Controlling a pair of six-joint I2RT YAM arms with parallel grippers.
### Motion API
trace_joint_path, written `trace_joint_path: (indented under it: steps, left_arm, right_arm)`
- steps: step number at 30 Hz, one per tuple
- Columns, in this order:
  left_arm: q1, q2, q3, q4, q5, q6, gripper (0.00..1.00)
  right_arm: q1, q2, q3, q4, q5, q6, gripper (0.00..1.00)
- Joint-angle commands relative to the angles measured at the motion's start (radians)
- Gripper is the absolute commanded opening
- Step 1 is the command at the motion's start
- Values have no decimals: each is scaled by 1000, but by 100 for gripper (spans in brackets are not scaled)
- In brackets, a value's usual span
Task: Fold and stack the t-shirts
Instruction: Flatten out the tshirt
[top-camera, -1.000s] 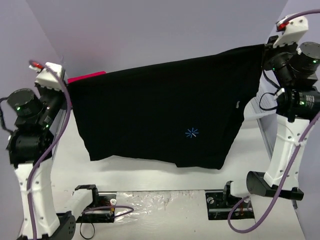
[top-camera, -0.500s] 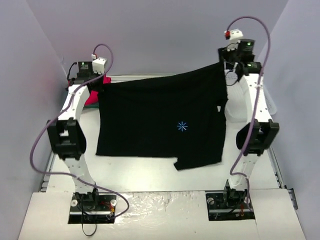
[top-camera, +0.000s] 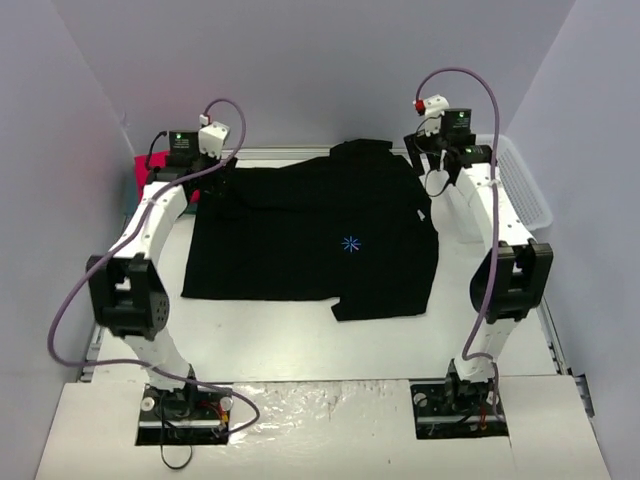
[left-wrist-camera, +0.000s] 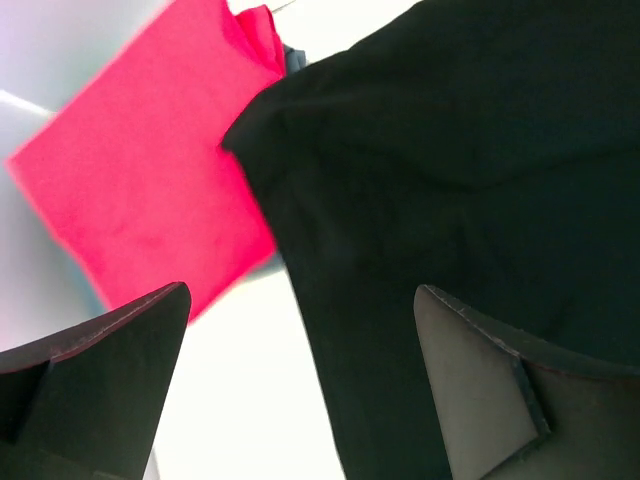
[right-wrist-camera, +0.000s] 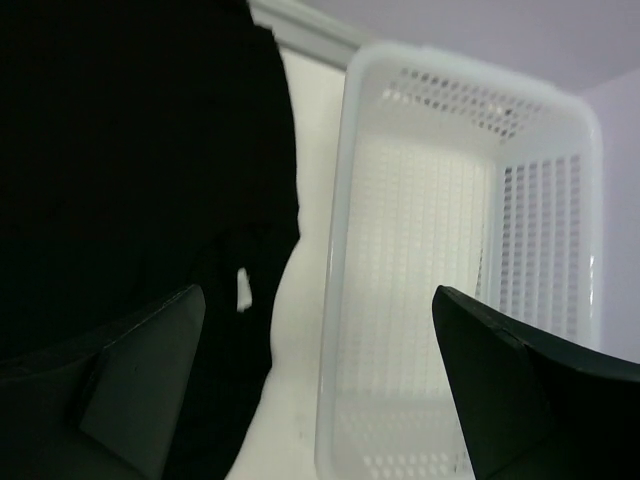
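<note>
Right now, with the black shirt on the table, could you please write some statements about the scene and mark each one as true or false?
1. The black t-shirt lies spread out on the table. True.
2. The white basket holds a folded shirt. False: the right wrist view shows no cloth inside it.
3. The red-pink t-shirt lies at the far left, next to a corner of the black t-shirt. True.
4. The left jaws are shut on the black t-shirt. False: they stand wide open above the cloth, with nothing between them.
5. The right jaws are open and hold nothing. True.
</note>
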Motion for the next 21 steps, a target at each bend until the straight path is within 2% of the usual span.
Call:
trace_joint_path:
  steps: [1,4,6,9,10,11,13,14,15,18,21]
  left_arm:
    - [0,-244,-116,31,-12,39,94]
    - [-2,-387,-257,27,-11,69,94]
    - [-2,-457,-299,13,-43,79,94]
    - [1,-534,-344,-38,-69,80,94]
    - [-2,-551,-356,-70,-60,88,94]
    - [-1,-573,-384,-88,-19,91,94]
    - [-4,-617,-420,-134,36,118,94]
    - [-5,-629,-439,-148,79,131,94]
    - [-7,-640,-482,-160,92,164,94]
    - [-10,-648,-552,-214,113,241,94]
    - [-11,-669,-600,-257,106,319,96]
  right_arm:
    - [-7,-209,-140,-3,-65,5,93]
    - [-6,-321,-292,-31,-128,5,93]
    - [-6,-384,-387,-46,-147,-3,93]
    - [-4,-437,-493,-54,-183,-21,86]
    - [-4,-442,-516,-55,-211,-24,80]
    - [-4,-438,-536,-60,-226,-27,56]
    - [-4,-421,-579,-77,-268,-32,37]
    - [-4,-410,-592,-84,-277,-35,23]
    - [-6,-386,-602,-100,-288,-47,19]
    - [-4,-343,-627,-153,-327,-67,21]
    - [-4,-335,-653,-219,-375,-119,32]
